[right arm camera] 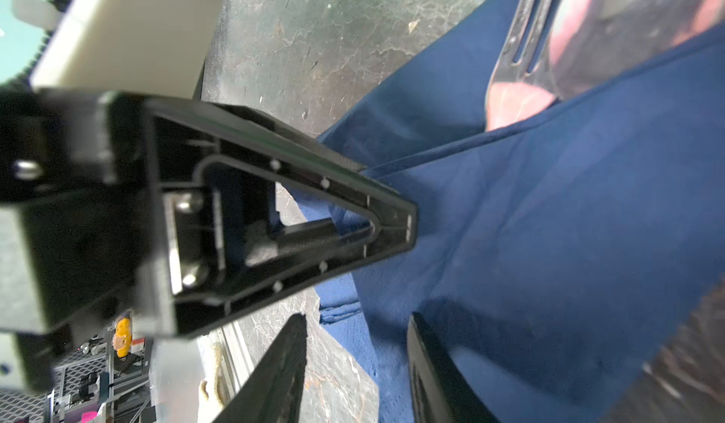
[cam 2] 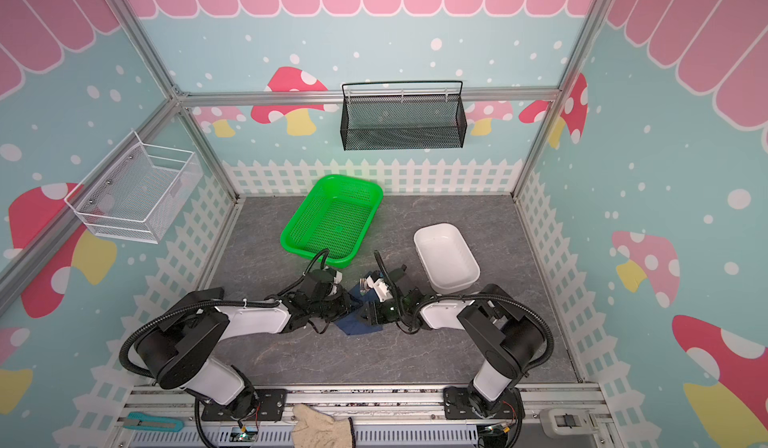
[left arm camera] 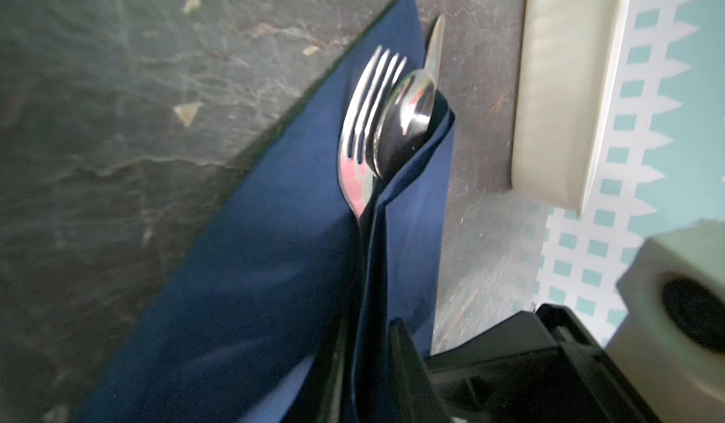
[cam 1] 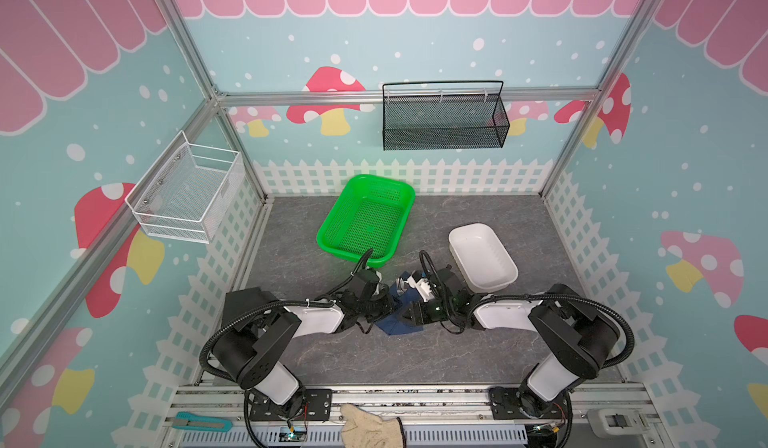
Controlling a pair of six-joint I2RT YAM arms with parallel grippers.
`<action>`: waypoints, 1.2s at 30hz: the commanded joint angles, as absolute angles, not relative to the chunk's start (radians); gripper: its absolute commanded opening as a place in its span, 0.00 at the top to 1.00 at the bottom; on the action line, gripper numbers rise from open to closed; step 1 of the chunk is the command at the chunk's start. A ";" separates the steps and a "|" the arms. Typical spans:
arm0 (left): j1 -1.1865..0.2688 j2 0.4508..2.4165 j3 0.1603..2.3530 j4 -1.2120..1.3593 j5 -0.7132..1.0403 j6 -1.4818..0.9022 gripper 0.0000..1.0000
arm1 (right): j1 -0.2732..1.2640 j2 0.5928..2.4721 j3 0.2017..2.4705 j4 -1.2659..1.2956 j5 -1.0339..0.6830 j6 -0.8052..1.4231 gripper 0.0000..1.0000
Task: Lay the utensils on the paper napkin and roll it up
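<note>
Left wrist view: plain napkin (left arm camera: pixel 255 283) folded over fork (left arm camera: pixel 365 126).

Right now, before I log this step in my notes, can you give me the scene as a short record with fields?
napkin: navy, flat on the table, one fold raised over the handles
fork: on the napkin, tines uncovered
spoon: bowl partly over the fork
left gripper: shut on the raised napkin fold
right gripper: open, tips at the napkin's edge
beyond: green basket, white tub
roll: begun, not finished
</note>
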State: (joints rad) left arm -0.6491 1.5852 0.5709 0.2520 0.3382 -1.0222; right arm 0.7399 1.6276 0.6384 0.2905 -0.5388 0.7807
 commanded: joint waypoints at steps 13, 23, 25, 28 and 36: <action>-0.645 1.503 0.525 0.210 0.308 -0.962 0.98 | 0.640 1.275 0.461 0.180 -0.271 0.929 0.67; -0.657 1.518 0.516 0.210 0.298 -0.953 0.97 | 0.644 1.378 0.495 0.237 -0.468 0.897 0.79; -0.657 1.523 0.517 0.209 0.299 -0.948 0.97 | 0.647 1.396 0.503 0.245 -0.498 0.890 0.81; -0.657 1.533 0.522 0.209 0.297 -0.945 0.97 | 0.657 1.425 0.515 0.247 -0.537 0.876 0.82; -0.659 1.556 0.525 0.218 0.296 -0.943 0.96 | 0.684 1.500 0.527 0.274 -0.606 0.864 0.85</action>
State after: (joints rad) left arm -0.6552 1.5379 0.5308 0.2146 0.3096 -0.9607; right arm 0.6708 1.4754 0.5030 0.2466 -0.5613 0.8799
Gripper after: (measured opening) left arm 0.047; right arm 0.154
